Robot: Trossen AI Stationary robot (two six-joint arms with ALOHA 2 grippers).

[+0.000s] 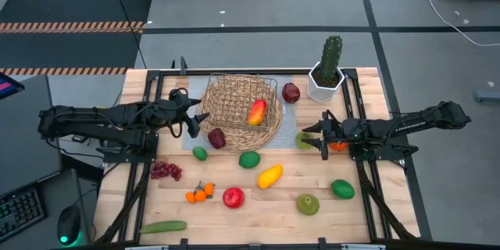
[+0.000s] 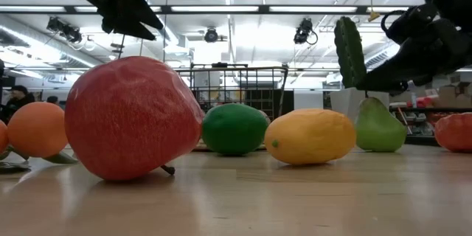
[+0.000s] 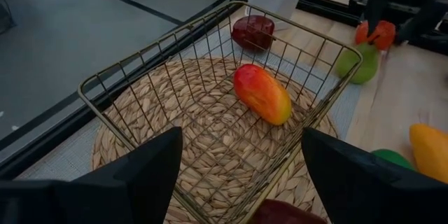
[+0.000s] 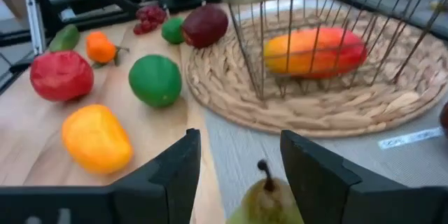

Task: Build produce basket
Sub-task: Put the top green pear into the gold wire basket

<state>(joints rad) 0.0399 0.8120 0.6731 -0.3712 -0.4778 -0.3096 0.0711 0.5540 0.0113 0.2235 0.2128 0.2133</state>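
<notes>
I see one mango [image 1: 256, 112] inside the basket [image 1: 234, 117], the cactus [image 1: 327, 69] to its right at the table's far edge, the pear [image 1: 303, 140] between basket and right gripper [image 1: 322, 135].

The light wooden counter [image 1: 258, 203] stands on a grey concrete floor [image 1: 258, 0] crossed by dark seam lines. Two bands of orange-and-black hazard tape [image 1: 70, 26] edge a dark mat at the floor's left. A keyboard [image 1: 19, 212] and a mouse [image 1: 69, 223] with a green light lie on a dark desk beside the counter. Level across the counter, a white ceiling [image 2: 236, 37] with bright strip lights and hanging cameras [image 2: 211, 35] fills the room behind
</notes>
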